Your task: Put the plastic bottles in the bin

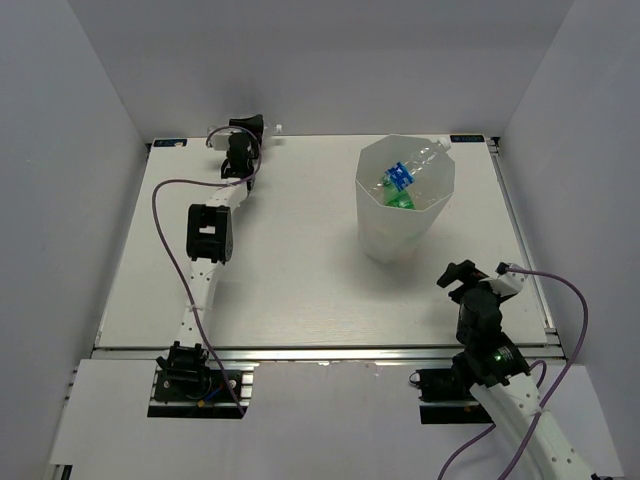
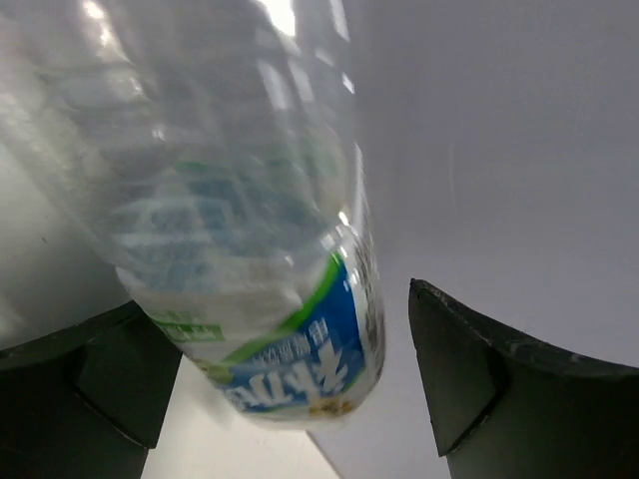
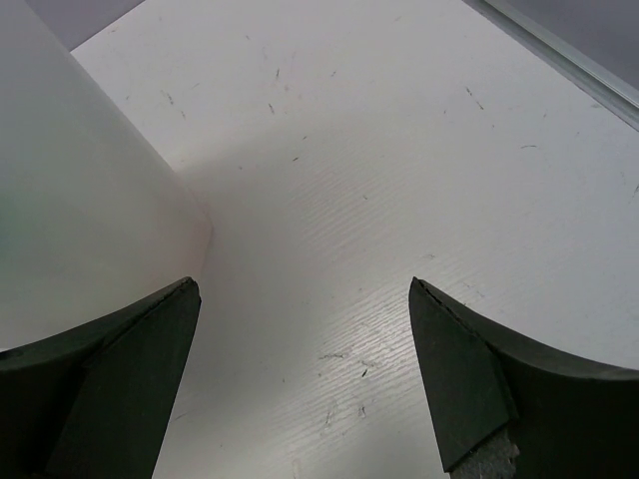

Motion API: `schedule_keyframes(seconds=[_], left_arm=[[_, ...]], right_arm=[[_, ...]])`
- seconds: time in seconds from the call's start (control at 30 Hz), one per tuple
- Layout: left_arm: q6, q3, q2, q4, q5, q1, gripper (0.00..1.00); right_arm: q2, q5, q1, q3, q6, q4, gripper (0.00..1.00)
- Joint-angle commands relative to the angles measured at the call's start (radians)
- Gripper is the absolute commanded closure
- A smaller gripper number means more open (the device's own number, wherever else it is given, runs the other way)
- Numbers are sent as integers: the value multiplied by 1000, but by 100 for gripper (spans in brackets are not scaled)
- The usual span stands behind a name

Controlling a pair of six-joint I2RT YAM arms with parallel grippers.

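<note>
Now the left gripper (image 2: 290, 374) has its jaws wide around a clear ribbed plastic bottle (image 2: 220, 180), which sits between them, closer to one jaw and not yet clamped; centre it, then close on the body; the right gripper (image 3: 305, 379) gapes empty beside the tall white faceted translucent bin (image 1: 385, 240); the bottle's blue-and-green label (image 2: 310, 354) bears white characters, brand unreadable.
</note>
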Motion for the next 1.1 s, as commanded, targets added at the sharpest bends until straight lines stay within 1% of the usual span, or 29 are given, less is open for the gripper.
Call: schedule_keyframes(seconds=[0.0, 0.17, 0.2, 0.23, 0.33, 0.4, 0.43, 0.47, 0.53, 0.57, 0.6, 0.67, 0.7, 0.73, 0.77, 0.8, 0.83, 0.87, 0.9, 0.93, 0.97, 1.0, 1.03, 1.07], left_arm=[[-35, 12, 37, -34, -100, 6, 2], [-47, 32, 49, -20, -142, 28, 2], [-50, 32, 51, -13, -133, 32, 7], [-52, 34, 52, -10, -123, 40, 15], [-38, 6, 24, -2, -91, 47, 45], [-24, -50, -4, 13, -53, 49, 56], [-18, -72, -23, 22, -38, 49, 64], [-3, -93, -62, 35, -16, 51, 67], [19, -182, -116, 74, 50, 49, 69], [38, -213, -180, 90, 73, 49, 70], [48, -279, -217, 102, 116, 49, 70], [83, -348, -297, 133, 153, 49, 75], [97, -385, -387, 145, 170, 44, 77], [118, -465, -436, 167, 186, 40, 78], [172, -504, -485, 170, 190, 32, 78], [201, -537, -585, 164, 196, 11, 78], [238, -587, -633, 152, 217, -1, 78], [314, -606, -679, 136, 255, -17, 79], [345, -621, -723, 113, 271, -49, 79], [417, -653, -810, 84, 307, -69, 80], [449, -672, -851, 76, 318, -90, 80], [476, -689, -891, 55, 322, -139, 80], [541, -724, -971, 50, 312, -172, 81], [580, -736, -1006, 44, 303, -201, 81]], right_arm=[[13, 54, -2, 35, -17, 67, 11], [34, 68, -2, 44, -20, 68, 11], [37, 71, -2, 45, -21, 68, 11], [40, 75, -4, 45, -21, 71, 11], [48, 74, -2, 44, -26, 81, 11], [48, 66, -4, 45, -26, 81, 11], [48, 59, -2, 45, -25, 81, 11], [45, 56, -2, 49, -25, 76, 11], [34, 40, -2, 50, -18, 67, 11], [28, 34, -2, 50, -15, 58, 11], [15, 27, -2, 50, -15, 55, 11], [1, -6, -4, 44, -12, 50, 11], [-12, -26, -2, 41, -11, 48, 11], [-16, -35, -4, 39, -11, 50, 11], [-21, -44, -4, 35, -12, 50, 11], [-25, -65, -2, 35, -15, 53, 11], [-27, -79, -2, 33, -20, 58, 11], [-27, -95, -4, 32, -25, 61, 11], [-27, -125, -4, 29, -38, 73, 11], [-27, -141, -4, 27, -44, 79, 11], [-26, -153, -4, 26, -52, 85, 11], [-26, -180, -4, 18, -63, 91, 11], [-26, -191, -4, 15, -67, 110, 10], [-26, -204, -4, 13, -71, 114, 11]])
